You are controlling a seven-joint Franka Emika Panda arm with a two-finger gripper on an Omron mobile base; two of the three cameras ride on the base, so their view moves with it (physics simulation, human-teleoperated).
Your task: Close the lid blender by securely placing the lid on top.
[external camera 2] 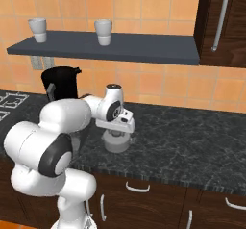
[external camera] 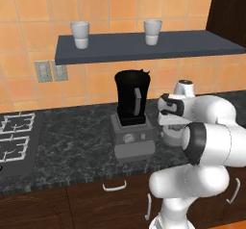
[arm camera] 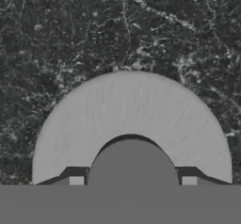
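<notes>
The blender [external camera: 132, 98] is a tall black jar, open at the top, on a boxy grey base with a round dial; its jar [external camera 2: 60, 83] also rises behind my arm. The light-grey lid [external camera 2: 116, 144] lies flat on the dark counter to the blender's right. My gripper [external camera 2: 116, 134] points straight down onto it. In the hand view the lid [arm camera: 132, 110] spreads wide, and its central knob sits between my fingertips [arm camera: 76, 180]. No gap shows on either side of the knob, so the gripper [arm camera: 132, 180] is closed on it. The lid [external camera: 169, 135] is partly hidden by the hand.
A dark wall shelf [external camera: 144, 47] with two white cups [external camera: 79, 34] [external camera: 152, 31] hangs directly above the blender. A stove [external camera: 14, 136] lies at the left of the counter. A tall cabinet [external camera 2: 223, 21] stands at the right. Bare counter [external camera 2: 192, 141] stretches right of the lid.
</notes>
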